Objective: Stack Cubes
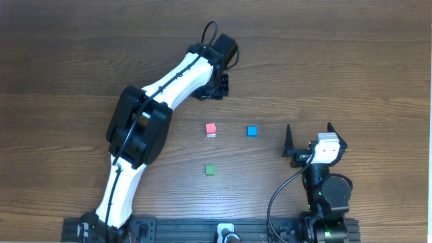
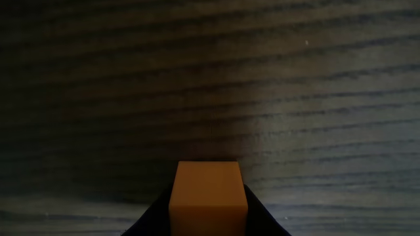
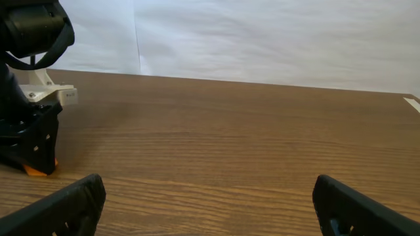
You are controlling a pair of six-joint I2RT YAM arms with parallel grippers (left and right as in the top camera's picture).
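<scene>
Gripping the orange cube (image 2: pixel 208 190) is the left hand (image 1: pixel 214 89), while the right hand (image 1: pixel 309 129) stands spread apart.

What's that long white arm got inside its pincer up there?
An orange cube, gripped in the left pincer over the wooden table. From above the pincer covers it; its underside is hidden, so contact with the table is unclear.
</scene>
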